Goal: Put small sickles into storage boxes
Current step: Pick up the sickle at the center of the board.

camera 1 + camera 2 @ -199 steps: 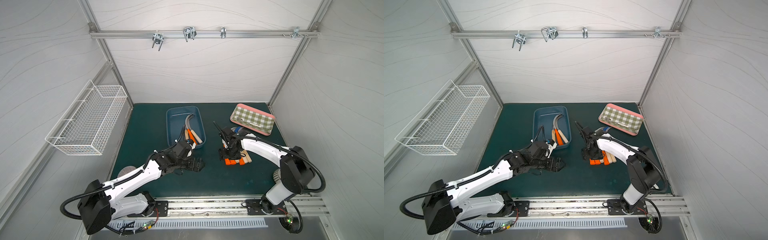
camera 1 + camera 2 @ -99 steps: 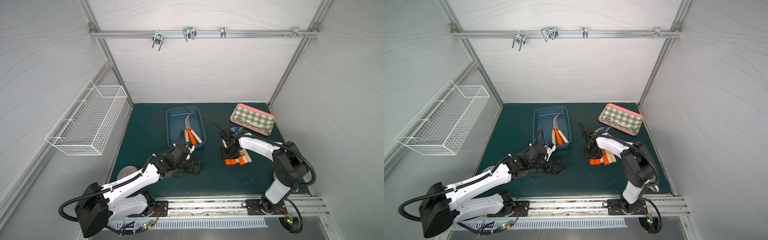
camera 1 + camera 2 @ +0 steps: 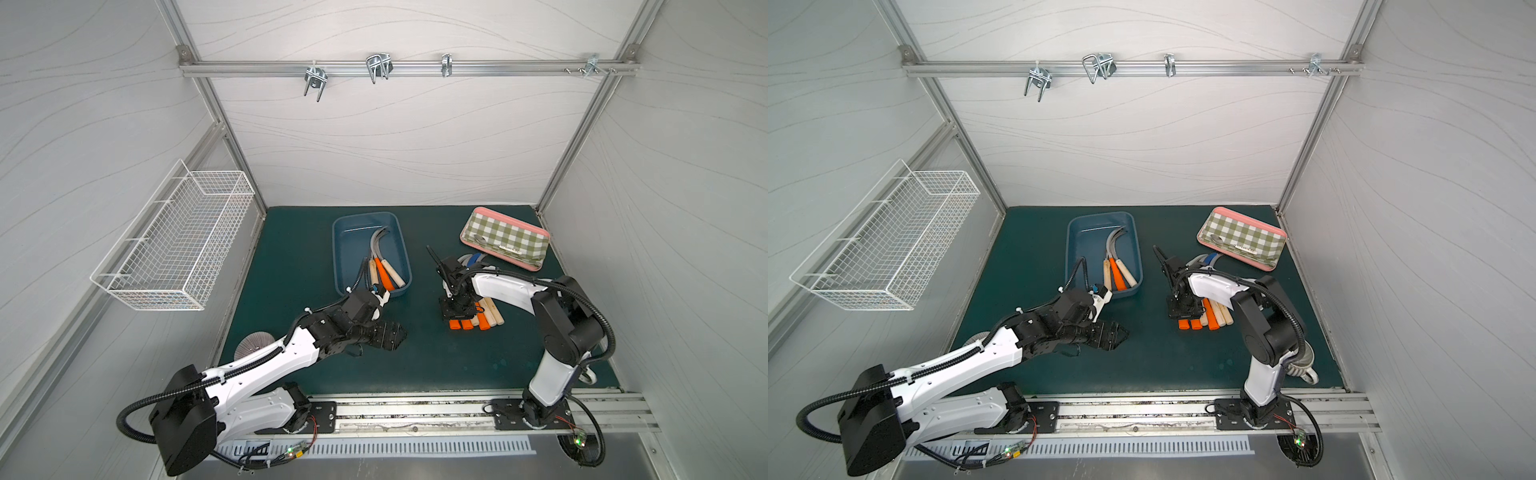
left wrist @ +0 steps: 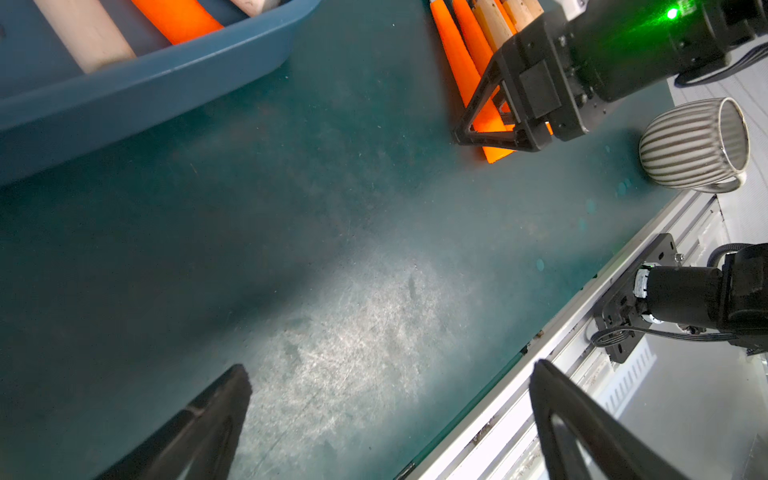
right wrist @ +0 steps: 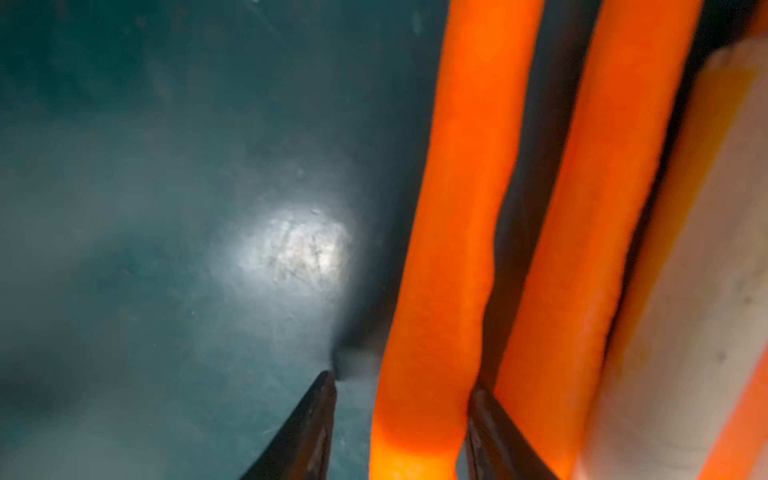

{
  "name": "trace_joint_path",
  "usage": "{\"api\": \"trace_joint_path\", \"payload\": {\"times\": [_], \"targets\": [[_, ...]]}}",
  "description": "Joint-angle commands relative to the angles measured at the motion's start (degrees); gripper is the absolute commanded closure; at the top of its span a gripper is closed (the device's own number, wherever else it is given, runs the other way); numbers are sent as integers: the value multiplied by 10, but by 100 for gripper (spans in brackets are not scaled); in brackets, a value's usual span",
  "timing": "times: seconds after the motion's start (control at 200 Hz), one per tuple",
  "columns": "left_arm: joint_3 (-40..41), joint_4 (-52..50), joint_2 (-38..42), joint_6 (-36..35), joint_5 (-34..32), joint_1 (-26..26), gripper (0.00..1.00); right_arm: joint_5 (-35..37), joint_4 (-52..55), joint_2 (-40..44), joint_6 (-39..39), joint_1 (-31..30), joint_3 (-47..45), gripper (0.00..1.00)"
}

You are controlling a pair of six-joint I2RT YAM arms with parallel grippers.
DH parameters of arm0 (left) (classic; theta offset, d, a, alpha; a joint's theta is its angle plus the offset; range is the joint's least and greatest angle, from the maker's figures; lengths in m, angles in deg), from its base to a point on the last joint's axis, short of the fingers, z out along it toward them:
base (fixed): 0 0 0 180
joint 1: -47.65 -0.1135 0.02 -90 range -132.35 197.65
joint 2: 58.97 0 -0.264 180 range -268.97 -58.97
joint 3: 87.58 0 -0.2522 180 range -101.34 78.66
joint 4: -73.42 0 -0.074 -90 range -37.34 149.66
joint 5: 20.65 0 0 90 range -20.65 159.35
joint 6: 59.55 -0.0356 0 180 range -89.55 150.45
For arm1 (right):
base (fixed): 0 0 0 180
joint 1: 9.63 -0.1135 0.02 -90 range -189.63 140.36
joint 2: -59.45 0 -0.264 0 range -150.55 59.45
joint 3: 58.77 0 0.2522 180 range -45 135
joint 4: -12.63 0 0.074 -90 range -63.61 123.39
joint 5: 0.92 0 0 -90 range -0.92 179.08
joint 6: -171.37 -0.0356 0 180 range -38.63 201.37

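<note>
White basket [image 3: 174, 241]: hanging on the side wall, playing no part.
Left fingers [image 4: 208, 424]: standing wide and carrying nothing. They have drawn back from the tub and are now hovering over bare tabletop [image 3: 436, 365], nearer the front rail.
Tub [image 3: 337, 249]: sitting at the back centre and holding three sickles [image 3: 384, 272], handles pointing to the front, blades curving toward the far wall.
Meaning: the left arm's delivery is looking finished, and the turn is passing to the right arm.
Right fingers [image 5: 320, 415]: narrowing over the last second and straddling the outermost orange handle [image 5: 444, 249]. A sliver of gap is showing on one side, so the grip is not yet looking closed.
Pile [image 3: 478, 318]: lying on the tabletop right of the tub, orange and wooden handles side by side, blades mostly hiding under the arm.
Tray [image 3: 505, 239]: resting at the back right, just beyond the pile.
Next: probably finishing the squeeze, then lifting clear of the neighbouring handles.
</note>
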Motion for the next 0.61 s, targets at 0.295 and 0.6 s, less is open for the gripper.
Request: {"api": "trace_joint_path", "payload": {"times": [0.295, 0.6], "targets": [[-34, -4, 7, -7, -18, 3, 1, -2, -1, -21, 13, 1, -2, 84], [-46, -9, 0, -6, -21, 3, 1, 2, 25, -8, 18, -8, 30, 88]]}}
